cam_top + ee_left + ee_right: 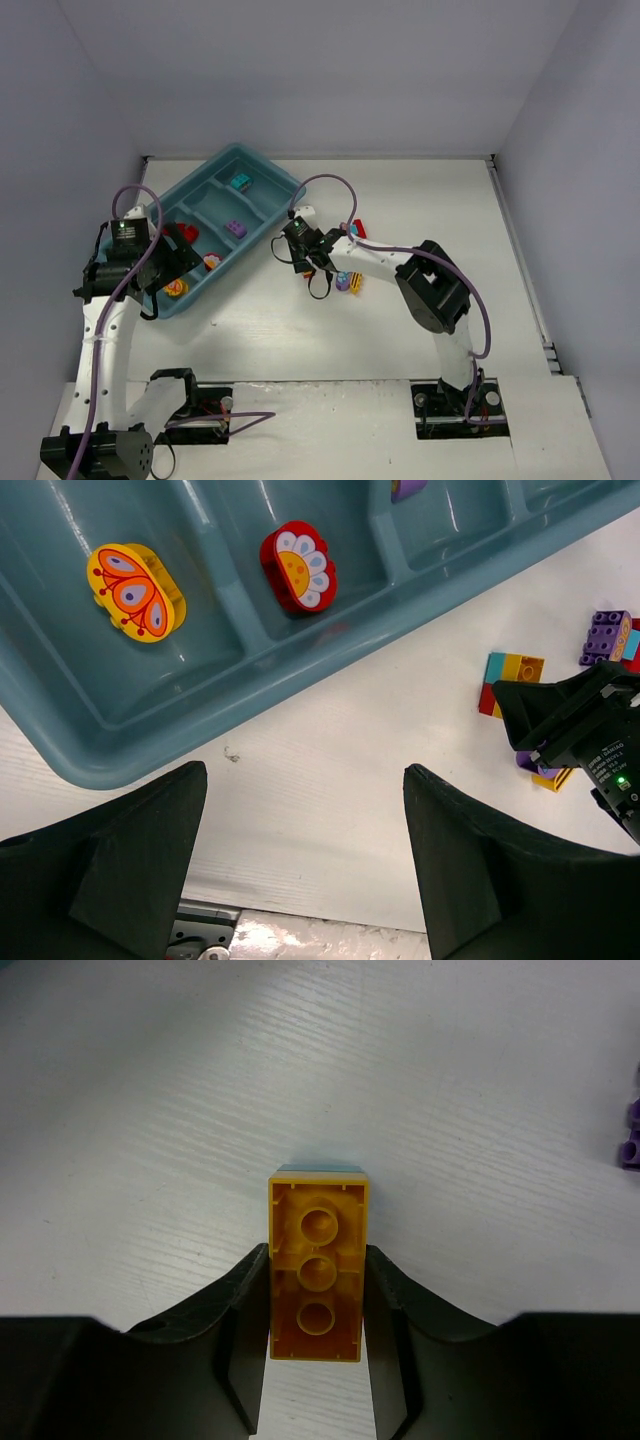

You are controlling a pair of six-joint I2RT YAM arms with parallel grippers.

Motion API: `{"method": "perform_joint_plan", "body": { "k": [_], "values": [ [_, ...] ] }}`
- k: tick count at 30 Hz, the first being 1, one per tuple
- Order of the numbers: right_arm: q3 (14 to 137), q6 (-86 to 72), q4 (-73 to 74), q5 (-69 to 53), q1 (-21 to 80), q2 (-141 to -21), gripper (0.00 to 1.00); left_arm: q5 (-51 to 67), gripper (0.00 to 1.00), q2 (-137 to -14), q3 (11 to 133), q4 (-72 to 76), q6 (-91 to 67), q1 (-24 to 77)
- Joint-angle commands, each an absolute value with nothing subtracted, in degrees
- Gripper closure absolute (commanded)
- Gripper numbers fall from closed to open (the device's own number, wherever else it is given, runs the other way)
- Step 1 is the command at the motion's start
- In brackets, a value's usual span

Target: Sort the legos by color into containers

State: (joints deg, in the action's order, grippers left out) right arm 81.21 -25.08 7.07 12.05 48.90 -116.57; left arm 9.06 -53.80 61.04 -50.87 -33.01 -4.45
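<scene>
Brick (pixel 318 1280), orange-yellow, pinched hollow side showing by right gripper (pixel 317 1255), presumably for carrying to its compartment in tray (pixel 130 750); left gripper (pixel 303 770) gapes empty above table (pixel 330 740) beside tray.

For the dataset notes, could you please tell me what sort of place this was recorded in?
Most likely a robot lab test cell: a white table boxed in by plain pale walls, two robot arms bolted at its near edge, and a tray with toy bricks set out for sorting.
</scene>
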Motion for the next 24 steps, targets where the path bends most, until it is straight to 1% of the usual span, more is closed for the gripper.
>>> {"method": "perform_joint_plan", "body": {
  "k": [1,3,4,6,7,8,10,15,18,20,22,24],
  "values": [
    [83.7,-24.4,6.9,14.1,49.4,-111.6,1.00,11.3,0.27,-53.5,61.1,-48.7,-31.8,-4.0],
    [84.0,-22.8,6.7,12.4,49.3,-109.9,1.00,12.3,0.27,-53.2,60.6,-47.1,-31.4,-4.0],
    [84.0,-21.8,6.1,11.4,49.4,-107.7,1.00,16.3,0.27,-52.8,60.4,-46.3,-31.1,-3.6],
    [82.6,-17.3,3.2,7.6,49.2,-102.9,1.00,20.4,0.27,-52.6,59.8,-43.4,-30.8,-3.4],
    [81.7,-15.6,1.9,5.8,49.1,-100.8,1.00,24.9,0.27,-52.4,59.5,-42.0,-30.8,-3.2],
    [80.7,-11.6,0.7,3.7,48.8,-99.0,1.00,26.9,0.27,-52.3,59.2,-39.5,-30.8,-2.9],
    [78.1,-8.1,-2.5,-4.2,48.3,-93.4,1.00,31.3,0.27,-52.1,58.9,-37.0,-30.1,-1.8],
    [74.5,2.9,-3.3,-22.6,45.6,-84.0,1.00,39.5,0.27,-52.1,59.8,-29.6,-25.1,1.8],
    [72.3,5.5,-3.3,-30.1,42.8,-79.6,1.00,45.5,0.27,-52.5,60.7,-25.0,-22.4,3.1],
    [71.6,6.1,-3.1,-37.7,41.0,-77.8,1.00,49.3,0.28,-53.1,62.4,-22.2,-21.8,4.3],
    [71.6,7.2,-2.0,-44.1,38.9,-75.8,1.00,51.1,0.27,-53.9,64.4,-19.7,-21.3,5.6],
    [72.1,8.1,-1.1,-47.2,38.5,-74.4,1.00,53.0,0.27,-54.6,65.5,-17.2,-21.4,9.0]
  ]
}}
